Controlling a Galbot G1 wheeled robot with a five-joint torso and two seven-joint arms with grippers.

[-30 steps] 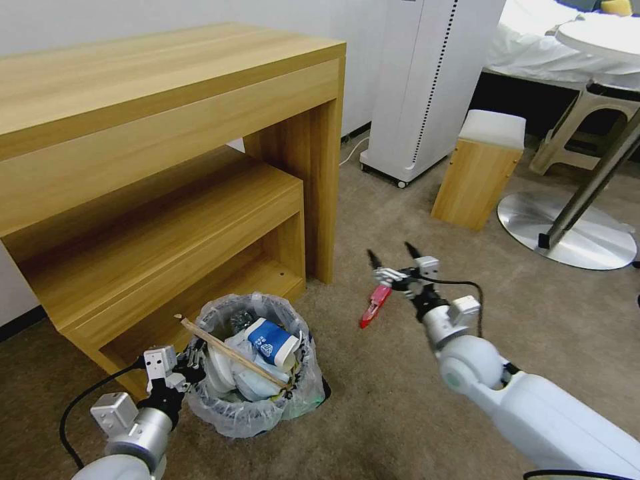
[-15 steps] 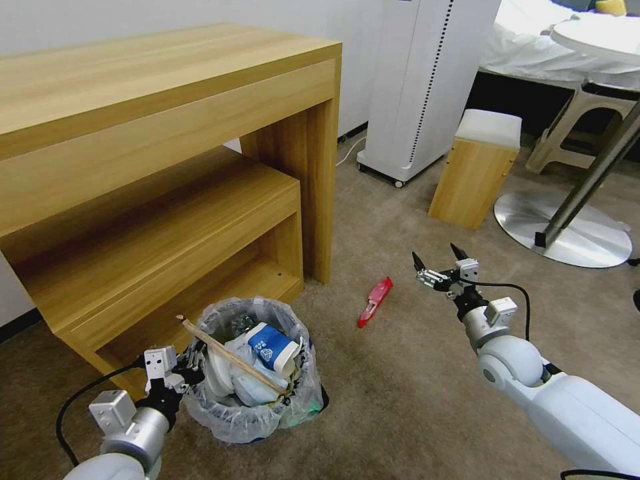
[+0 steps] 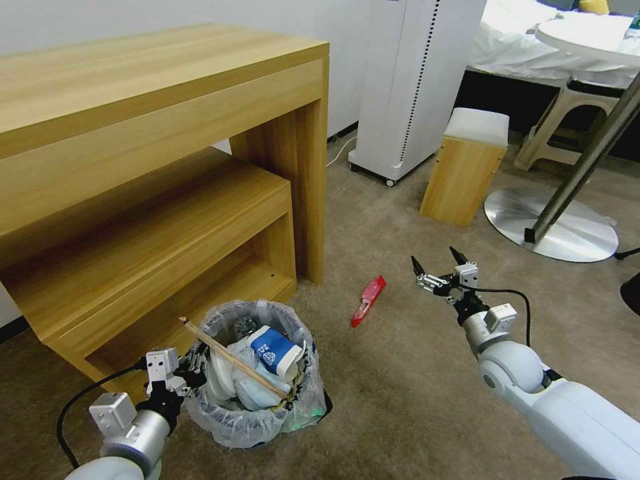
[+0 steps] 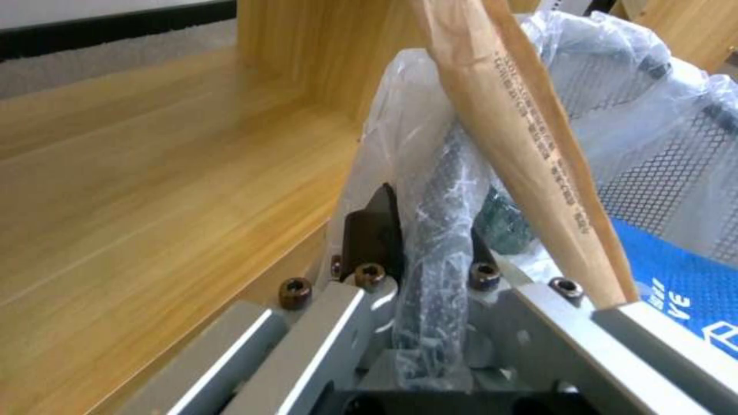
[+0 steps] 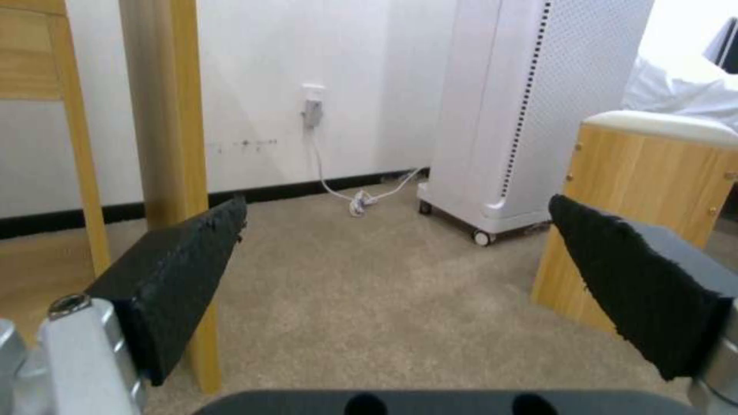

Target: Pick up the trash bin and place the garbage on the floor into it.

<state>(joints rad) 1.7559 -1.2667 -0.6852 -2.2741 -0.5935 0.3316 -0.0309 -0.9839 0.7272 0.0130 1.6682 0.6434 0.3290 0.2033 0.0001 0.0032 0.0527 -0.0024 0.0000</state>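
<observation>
The trash bin [image 3: 257, 400], black with a clear bag liner, stands on the carpet in front of the wooden desk. It holds a wooden stick [image 3: 230, 357], a blue-white cup [image 3: 273, 350] and white items. My left gripper [image 3: 193, 363] is shut on the bin's rim; the left wrist view shows the bag-wrapped rim [image 4: 435, 230] pinched in my left gripper [image 4: 430, 213], beside the stick [image 4: 523, 144]. A red wrapper [image 3: 369, 300] lies on the floor right of the bin. My right gripper [image 3: 437, 263] hangs open to the wrapper's right, its black fingers [image 5: 177, 271] wide apart above bare carpet.
A wooden desk [image 3: 167, 100] with a low shelf [image 3: 167, 227] stands behind the bin. Farther back are a white wheeled unit [image 3: 413, 80], a wooden stool [image 3: 463, 167] with a white cushion, and a round metal table base [image 3: 553, 227]. Open carpet lies around the wrapper.
My right gripper has moved from above the red wrapper off to its right, staying open. The head view has shifted slightly. My left gripper keeps its hold on the bin.
</observation>
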